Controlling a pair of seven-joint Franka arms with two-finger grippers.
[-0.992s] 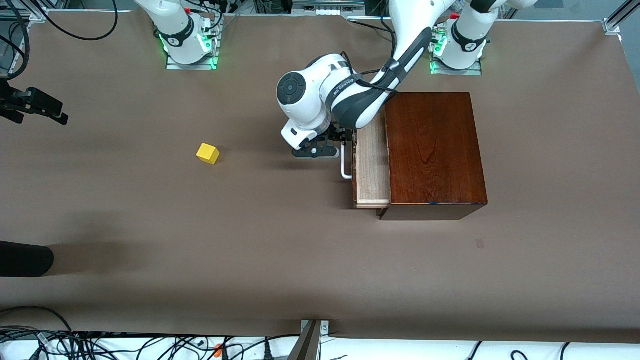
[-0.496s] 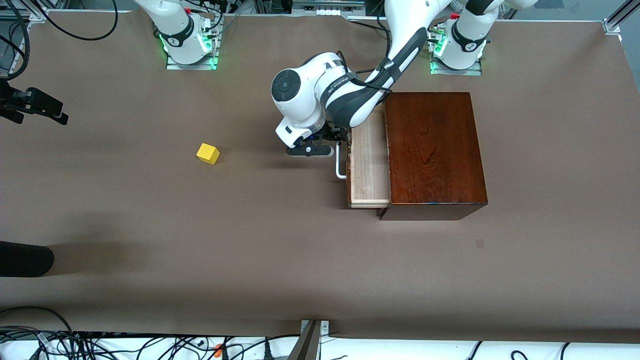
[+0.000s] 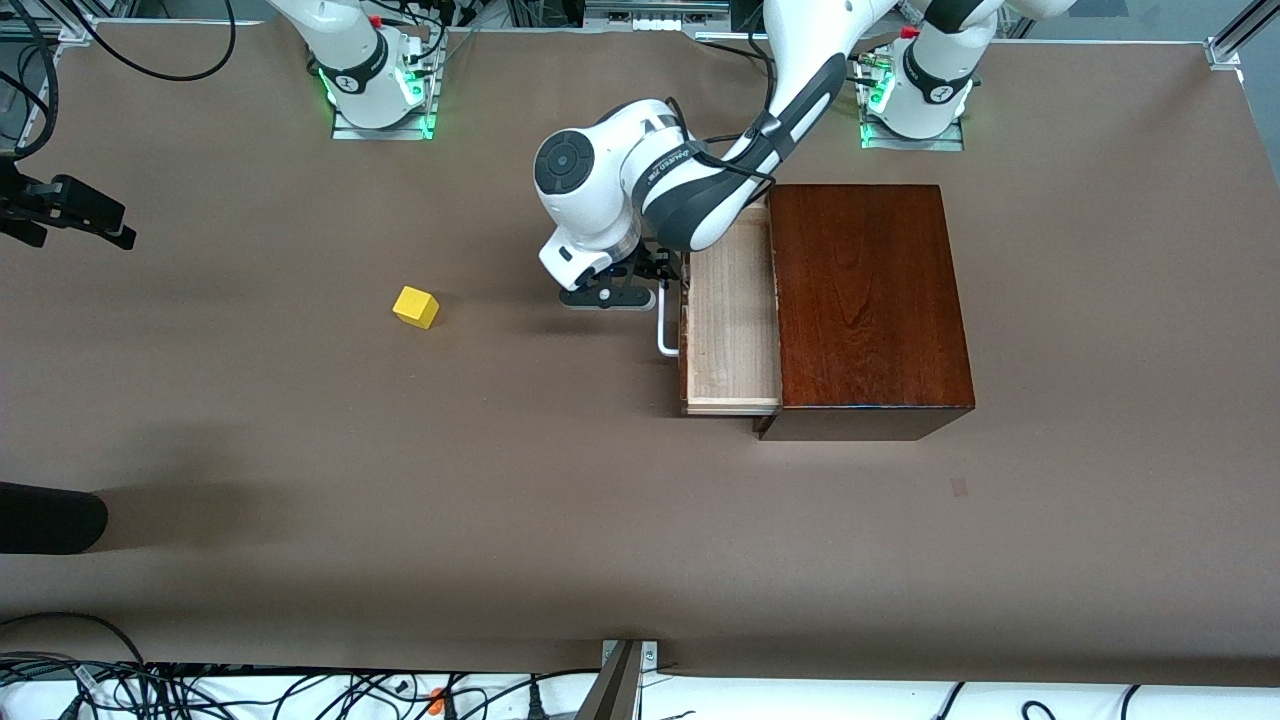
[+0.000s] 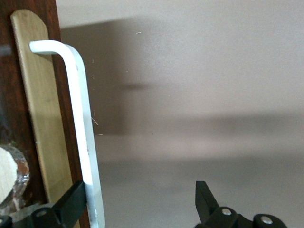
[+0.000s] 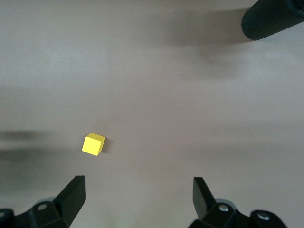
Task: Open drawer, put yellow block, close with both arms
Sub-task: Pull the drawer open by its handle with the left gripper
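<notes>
Front view, mid-frame: opening drawer, partly out; left tool spread apart, one finger hooking handle. Right tool waiting, spread, above table with block in sight. Next: finishing pull.

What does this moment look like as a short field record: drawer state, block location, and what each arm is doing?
drawer: partly pulled out of the dark wooden box, tray interior shows nothing inside
handle: white bar, one finger of the left pincer hooked inside it
left pincer: open, at the drawer handle
yellow block: on the table, toward the right arm's end, apart from the box
right pincer: open, up over the table above the block, waiting
</notes>
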